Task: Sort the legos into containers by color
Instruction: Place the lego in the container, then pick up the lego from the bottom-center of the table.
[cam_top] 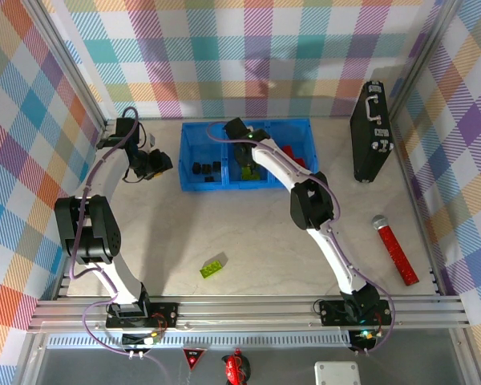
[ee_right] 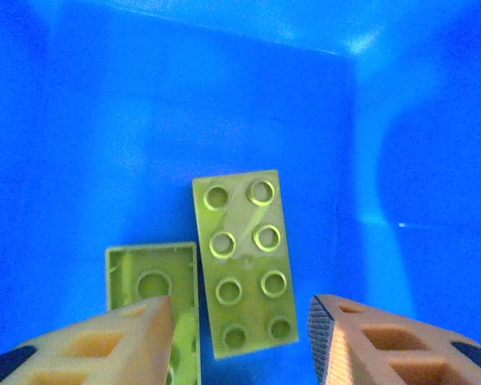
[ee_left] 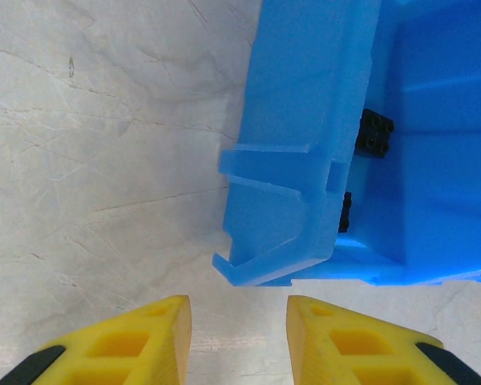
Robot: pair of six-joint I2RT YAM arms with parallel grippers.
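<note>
Hovering in blue tray (ee_left: pixel 305 96) middle compartment, right gripper (ee_right: pixel 240 321) apart over two lime-green legos (ee_right: pixel 244 261); left gripper (ee_left: pixel 239 321) apart beside tray.

No text, label, brand or number could be read with certainty. A small red triangular sign (cam_top: pixel 192 358) was seen below the near edge of the bench (cam_top: pixel 256 241). A pale mark was carried on it, but it was too small for any letters or figures to be made out.
</note>
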